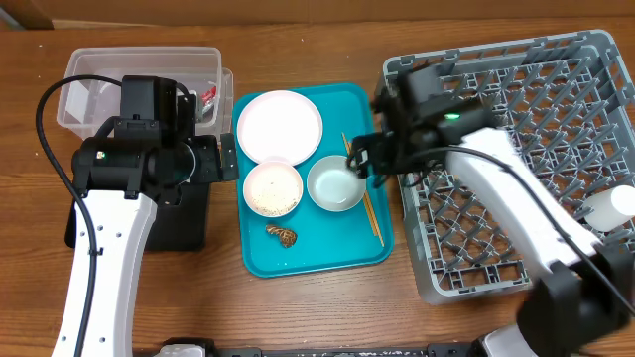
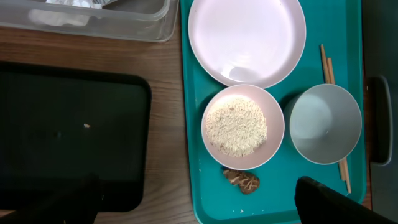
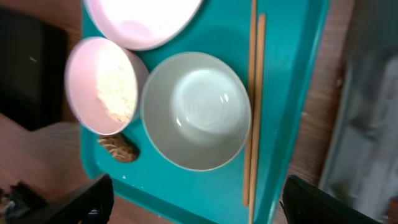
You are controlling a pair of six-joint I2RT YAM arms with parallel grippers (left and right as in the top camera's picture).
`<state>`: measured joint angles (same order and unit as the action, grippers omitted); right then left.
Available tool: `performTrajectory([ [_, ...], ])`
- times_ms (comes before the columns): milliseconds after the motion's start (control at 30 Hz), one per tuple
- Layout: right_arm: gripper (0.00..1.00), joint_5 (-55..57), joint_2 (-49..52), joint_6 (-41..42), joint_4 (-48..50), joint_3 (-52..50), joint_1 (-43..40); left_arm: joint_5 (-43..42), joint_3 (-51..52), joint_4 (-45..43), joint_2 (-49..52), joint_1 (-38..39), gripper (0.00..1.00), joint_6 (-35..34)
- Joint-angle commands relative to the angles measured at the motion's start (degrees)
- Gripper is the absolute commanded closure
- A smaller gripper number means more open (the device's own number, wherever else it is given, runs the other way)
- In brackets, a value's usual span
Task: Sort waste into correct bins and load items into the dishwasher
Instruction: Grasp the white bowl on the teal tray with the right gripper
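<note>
On the teal tray lie a white plate, a pink bowl of rice, a pale blue bowl, chopsticks and a brown scrap. My left gripper is open and empty, above the tray's left edge next to the black tray; the scrap lies near the pink bowl. My right gripper is open and empty above the blue bowl and chopsticks. The clear tub holds a red-and-white wrapper.
The grey dish rack fills the right side, with a white cup at its right edge. My right arm reaches across the rack's left part. My left arm covers most of the black tray. Bare wood lies in front of the teal tray.
</note>
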<state>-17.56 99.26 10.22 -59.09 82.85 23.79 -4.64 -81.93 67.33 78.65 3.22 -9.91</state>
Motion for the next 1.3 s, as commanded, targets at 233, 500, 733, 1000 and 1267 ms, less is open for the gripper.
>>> performTrajectory([
  [233, 0.29, 7.1, 11.9, 8.9, 1.4, 0.7, 2.4, 0.6, -0.4, -0.1, 0.1, -0.2, 0.0, 0.5],
  [500, 0.74, 7.0, 16.0, 9.8, 1.8, 0.5, 2.5, 0.6, -0.4, -0.1, 0.1, -0.2, 0.0, 0.5],
  [733, 0.96, 7.0, 15.3, 9.8, 0.5, 0.8, 2.5, 0.6, -0.4, 0.0, 0.1, -0.2, 0.0, 0.5],
  [1000, 0.96, 10.6, 8.7, 9.3, -4.3, 8.2, 2.2, 0.6, -0.4, -0.2, 0.1, -0.3, 0.0, 0.5],
  [1267, 0.96, 24.4, 1.2, 6.7, -5.0, 16.7, -0.7, 0.6, -0.4, -0.3, 0.1, -0.3, 0.0, 0.5],
])
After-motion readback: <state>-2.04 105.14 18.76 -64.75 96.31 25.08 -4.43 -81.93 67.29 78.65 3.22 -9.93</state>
